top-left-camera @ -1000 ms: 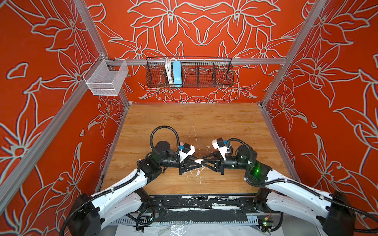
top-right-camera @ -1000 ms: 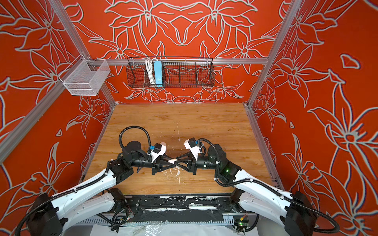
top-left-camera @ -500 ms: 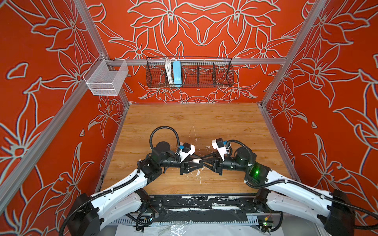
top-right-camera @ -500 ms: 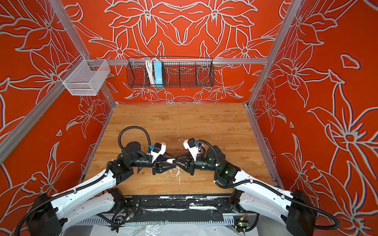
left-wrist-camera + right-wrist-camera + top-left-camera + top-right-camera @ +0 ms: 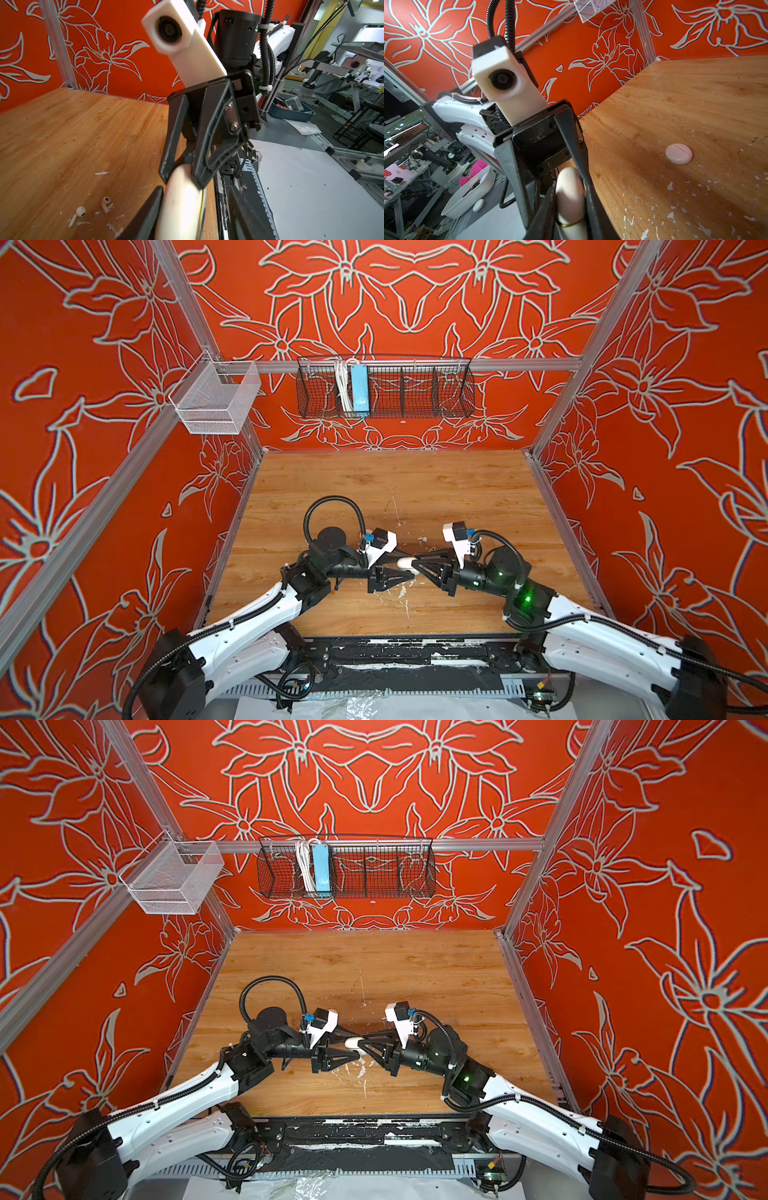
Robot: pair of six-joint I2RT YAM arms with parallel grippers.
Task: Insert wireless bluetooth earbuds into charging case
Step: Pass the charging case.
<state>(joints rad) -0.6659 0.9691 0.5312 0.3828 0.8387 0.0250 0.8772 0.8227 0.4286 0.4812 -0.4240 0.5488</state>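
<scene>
A cream oval charging case (image 5: 406, 562) hangs well above the wooden table between the two arms, seen in both top views. My right gripper (image 5: 569, 193) is shut on the charging case (image 5: 570, 187), pinching its flat sides. My left gripper (image 5: 195, 189) is open around the other end of the charging case (image 5: 180, 203). One finger lies close beside it and the other stands clear of it. In the left wrist view, two white earbuds (image 5: 76, 215) (image 5: 106, 204) lie loose on the wood beside the left gripper.
A round pinkish-white case (image 5: 679, 153) lies shut on the table, in the right wrist view. White paint flecks dot the wood near the grippers. On the back wall hangs a black wire basket (image 5: 386, 387), and on the left wall a white mesh basket (image 5: 216, 402). Red walls close three sides.
My left gripper's jaws have opened off the charging case. The right gripper keeps its grip and has shifted slightly with the case.
</scene>
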